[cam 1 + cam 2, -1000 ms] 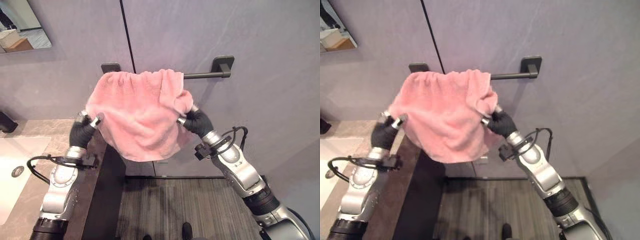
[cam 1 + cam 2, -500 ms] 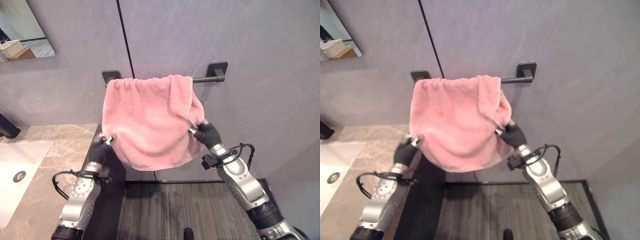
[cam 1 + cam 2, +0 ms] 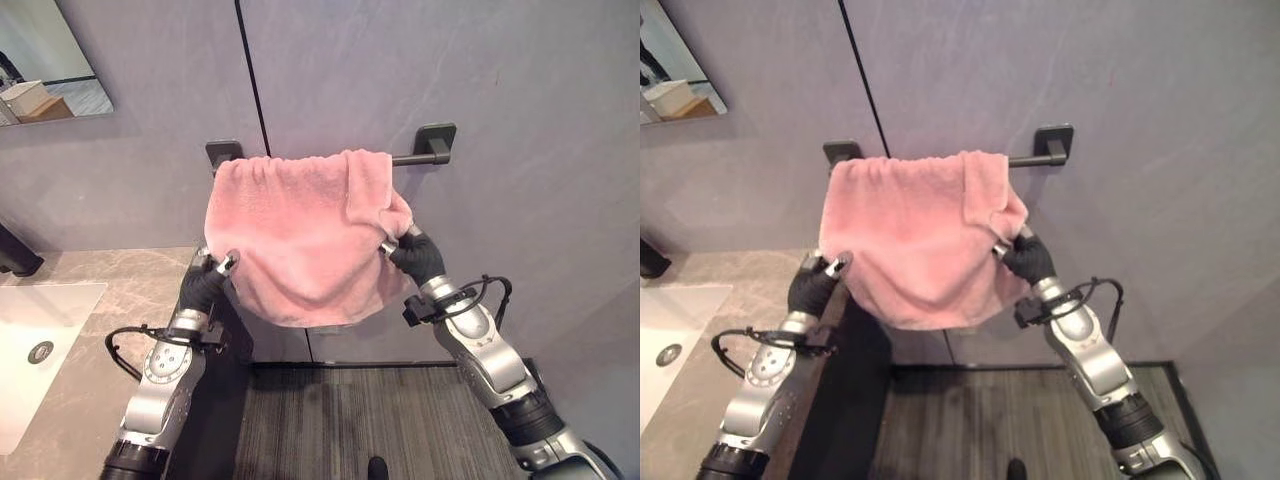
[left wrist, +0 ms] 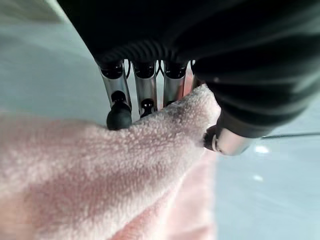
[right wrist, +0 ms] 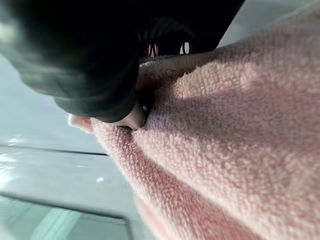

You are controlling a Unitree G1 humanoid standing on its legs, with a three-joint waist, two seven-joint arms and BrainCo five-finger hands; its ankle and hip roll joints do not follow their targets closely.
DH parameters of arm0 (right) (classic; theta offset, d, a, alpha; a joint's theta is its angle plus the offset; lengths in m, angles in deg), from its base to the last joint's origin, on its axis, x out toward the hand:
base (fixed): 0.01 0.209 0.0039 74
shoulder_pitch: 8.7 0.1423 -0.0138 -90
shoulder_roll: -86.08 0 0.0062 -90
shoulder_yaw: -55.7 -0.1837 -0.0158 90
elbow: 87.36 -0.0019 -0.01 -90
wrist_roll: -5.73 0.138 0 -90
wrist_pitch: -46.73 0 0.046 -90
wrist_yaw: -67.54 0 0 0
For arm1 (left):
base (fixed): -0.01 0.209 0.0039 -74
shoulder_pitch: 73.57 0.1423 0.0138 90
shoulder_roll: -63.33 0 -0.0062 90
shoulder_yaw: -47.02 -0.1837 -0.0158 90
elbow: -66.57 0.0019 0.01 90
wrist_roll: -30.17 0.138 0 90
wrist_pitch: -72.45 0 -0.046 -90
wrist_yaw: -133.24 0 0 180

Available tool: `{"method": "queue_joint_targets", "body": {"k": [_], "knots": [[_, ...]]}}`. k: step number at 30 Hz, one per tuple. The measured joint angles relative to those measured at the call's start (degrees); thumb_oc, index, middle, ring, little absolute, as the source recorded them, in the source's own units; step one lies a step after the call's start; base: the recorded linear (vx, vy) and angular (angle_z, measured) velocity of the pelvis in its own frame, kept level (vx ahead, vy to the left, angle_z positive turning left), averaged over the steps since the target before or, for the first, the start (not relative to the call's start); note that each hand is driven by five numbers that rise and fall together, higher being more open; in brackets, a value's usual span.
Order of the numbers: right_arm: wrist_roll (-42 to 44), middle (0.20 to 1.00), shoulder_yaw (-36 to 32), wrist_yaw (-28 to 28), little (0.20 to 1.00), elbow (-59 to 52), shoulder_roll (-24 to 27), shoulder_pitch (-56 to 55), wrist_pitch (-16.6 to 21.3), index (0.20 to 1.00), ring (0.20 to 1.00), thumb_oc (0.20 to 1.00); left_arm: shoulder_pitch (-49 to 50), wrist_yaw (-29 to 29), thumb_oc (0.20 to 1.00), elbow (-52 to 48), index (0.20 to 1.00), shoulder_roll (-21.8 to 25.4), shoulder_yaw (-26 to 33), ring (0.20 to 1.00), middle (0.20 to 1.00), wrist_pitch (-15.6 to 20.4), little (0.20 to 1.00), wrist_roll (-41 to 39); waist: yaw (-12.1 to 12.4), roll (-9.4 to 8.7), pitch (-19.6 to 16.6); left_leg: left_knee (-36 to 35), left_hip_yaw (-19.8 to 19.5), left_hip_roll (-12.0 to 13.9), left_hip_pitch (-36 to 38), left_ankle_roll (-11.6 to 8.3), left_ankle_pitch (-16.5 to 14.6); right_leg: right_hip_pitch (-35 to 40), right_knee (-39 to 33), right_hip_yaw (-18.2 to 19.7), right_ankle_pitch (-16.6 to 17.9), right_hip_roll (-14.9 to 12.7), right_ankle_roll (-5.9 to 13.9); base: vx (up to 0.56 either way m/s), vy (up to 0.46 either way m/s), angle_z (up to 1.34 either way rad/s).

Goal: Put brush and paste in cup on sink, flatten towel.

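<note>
A pink towel (image 3: 300, 235) hangs bunched over the black wall bar (image 3: 415, 157), covering its left part. My left hand (image 3: 205, 282) pinches the towel's lower left edge between fingers and thumb; the left wrist view shows the cloth (image 4: 125, 170) caught under the fingers (image 4: 119, 116). My right hand (image 3: 415, 255) grips the towel's right edge, where the cloth is folded into a lump. In the right wrist view the towel (image 5: 235, 130) is pressed against the thumb (image 5: 131, 117).
A stone counter (image 3: 110, 300) with a white sink (image 3: 40, 340) lies at the lower left, with a dark tap (image 3: 15, 255) at its back. A mirror (image 3: 45, 60) hangs at the upper left. Dark floor (image 3: 380, 420) lies below the towel.
Both hands have moved a little at about the same height, shifting the towel's lower edge. The towel's right fold has bunched higher by the bar.
</note>
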Motion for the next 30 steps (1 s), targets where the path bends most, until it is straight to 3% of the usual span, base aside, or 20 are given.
{"method": "queue_joint_targets", "body": {"k": [8, 18, 27, 30], "knots": [[0.93, 0.200, -2.96, -1.49, 0.200, -6.45, -1.35, 3.33, 3.72, 0.200, 0.200, 0.200, -4.15, -2.51, 0.200, -5.88, 0.200, -0.06, 3.20, 0.200, 0.200, 4.11, 0.200, -0.05, -0.04, 0.10, -0.01, 0.00, 1.07, -0.04, 0.53, 0.15, -0.12, 0.17, 0.14, 0.79, 0.15, 0.05, -0.14, 0.00, -0.009, -0.04], [1.05, 0.200, -3.75, -2.27, 0.200, -6.41, -1.36, -2.24, 3.71, 0.200, 0.200, 0.200, -0.30, -2.71, 0.200, -4.85, 0.200, -0.18, 1.99, 0.200, 0.200, 3.66, 0.200, -0.08, -1.36, 0.60, 0.28, -0.01, 1.32, -0.07, 0.38, 0.25, -0.25, -0.13, 0.08, 0.99, 0.11, 0.05, -0.05, 0.00, -0.001, -0.01], [1.36, 0.200, -2.66, -2.27, 0.200, 2.98, -1.74, -5.42, 3.02, 0.200, 0.200, 0.200, 2.63, -1.80, 0.200, 14.83, 0.200, -2.69, -2.48, 0.200, 0.200, -0.33, 0.200, -0.63, -1.50, 1.07, 0.20, 0.00, 2.62, -0.21, -0.33, 0.40, -0.40, -1.44, 0.01, 2.34, 0.46, 0.06, 0.02, 0.00, -0.001, -0.08], [2.25, 0.200, -1.21, -2.46, 0.200, 5.40, -2.01, -5.64, 2.04, 0.200, 0.200, 0.200, 2.62, -1.93, 0.200, 17.11, 0.200, -2.86, -2.93, 0.200, 0.200, -1.12, 0.200, -0.59, -1.57, 1.08, 0.20, 0.00, 2.74, -0.22, -0.48, 0.41, -0.40, -1.69, 0.00, 2.47, 0.56, 0.08, 0.01, 0.01, -0.004, -0.04]]}}
